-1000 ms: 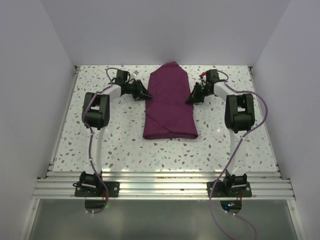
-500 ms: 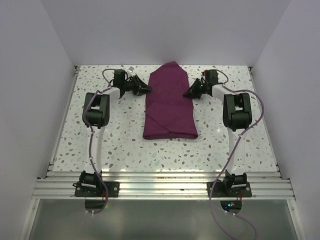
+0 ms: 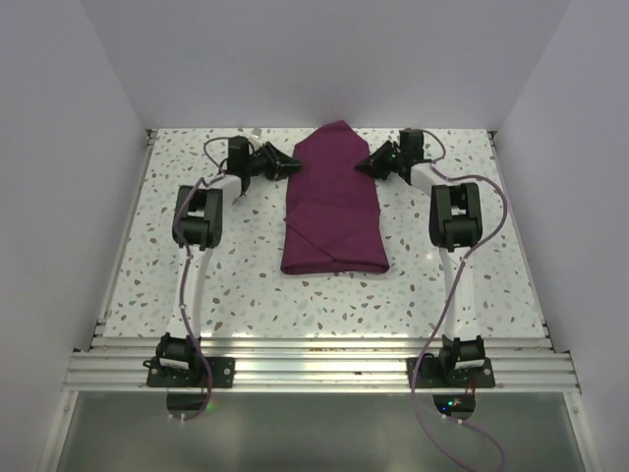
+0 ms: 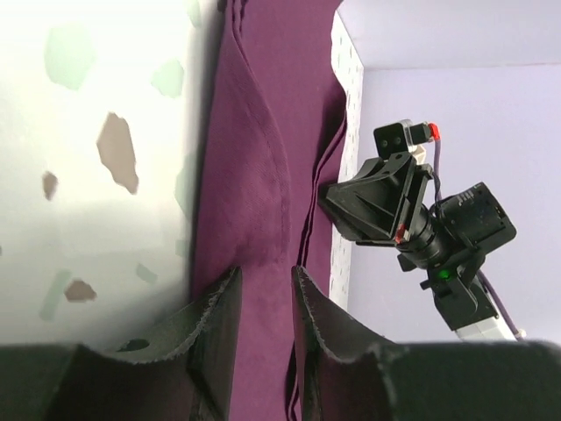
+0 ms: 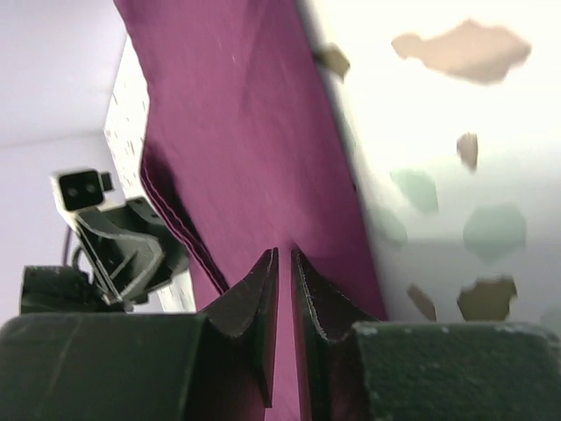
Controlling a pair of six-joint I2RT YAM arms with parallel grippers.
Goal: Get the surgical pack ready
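On speckled table (image 3: pixel 197 246), folded maroon cloth (image 3: pixel 332 211), pointed top

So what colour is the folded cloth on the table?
The surgical pack is plain deep purple-maroon; the top external view shows it best.

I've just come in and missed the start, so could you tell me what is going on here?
Two robot arms are preparing a surgical pack from a purple cloth. It lies folded into a long shape on the table, pointed at the far end. The left tool and right tool sit on either side of that point, both slightly parted, and neither visibly holds anything.
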